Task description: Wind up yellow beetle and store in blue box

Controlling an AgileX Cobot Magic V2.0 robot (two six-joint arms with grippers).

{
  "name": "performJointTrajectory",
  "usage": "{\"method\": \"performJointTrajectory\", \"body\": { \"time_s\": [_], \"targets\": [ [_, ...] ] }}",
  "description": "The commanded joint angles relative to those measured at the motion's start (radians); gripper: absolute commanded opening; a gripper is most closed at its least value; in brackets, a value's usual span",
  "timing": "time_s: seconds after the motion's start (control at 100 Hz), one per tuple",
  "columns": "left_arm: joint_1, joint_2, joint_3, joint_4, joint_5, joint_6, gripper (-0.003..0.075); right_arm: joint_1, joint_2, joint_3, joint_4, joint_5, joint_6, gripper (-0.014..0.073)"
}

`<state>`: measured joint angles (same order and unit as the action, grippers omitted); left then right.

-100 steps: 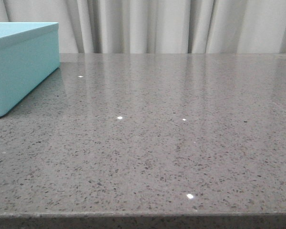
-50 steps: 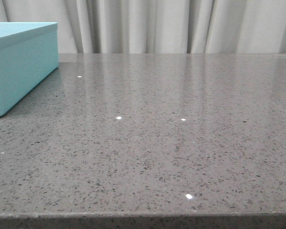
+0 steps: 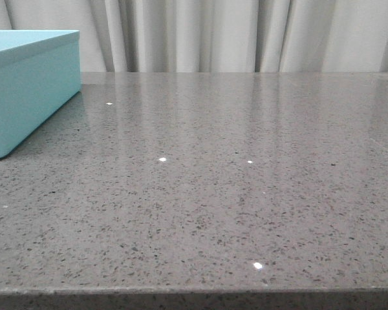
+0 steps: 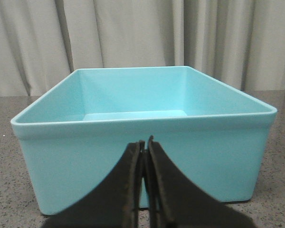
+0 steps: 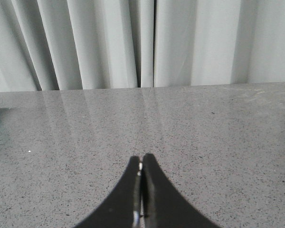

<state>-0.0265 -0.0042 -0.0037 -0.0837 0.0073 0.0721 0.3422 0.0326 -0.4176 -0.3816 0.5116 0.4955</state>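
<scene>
While both grippers (image 4: 145, 142) (image 5: 141, 159) sit closed, blue box (image 3: 26, 90) hugs table's (image 3: 246, 194) left edge.

A large light turquoise-blue rectangular box (image 3: 27, 90) with smooth matte sides is seen standing at the far left of a polished grey speckled stone table (image 3: 233, 194), its left part cut off, with pale pleated curtains (image 3: 246, 35) hung behind.

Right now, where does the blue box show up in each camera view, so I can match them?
Front view: blue box at the left edge, on the table.
Left wrist view: box fills the middle, open and looking empty, beyond the shut left gripper.
Right wrist view: only a sliver of the box at the left edge; right gripper shut.
Shared landmark: pale curtain behind.
</scene>
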Motion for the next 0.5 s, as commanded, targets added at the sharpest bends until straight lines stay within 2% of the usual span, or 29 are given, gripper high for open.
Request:
{"method": "performJointTrajectory", "body": {
  "time_s": [0.0,0.49],
  "targets": [
    [-0.007,-0.032,0.043,-0.006,-0.070,0.001,-0.0020,0.001,0.013,-0.022,-0.027,-0.078,-0.012,-0.0066],
    [-0.007,-0.032,0.043,-0.006,-0.070,0.001,-0.0020,0.001,0.013,-0.022,-0.038,-0.076,-0.012,-0.0066]
  ]
}}
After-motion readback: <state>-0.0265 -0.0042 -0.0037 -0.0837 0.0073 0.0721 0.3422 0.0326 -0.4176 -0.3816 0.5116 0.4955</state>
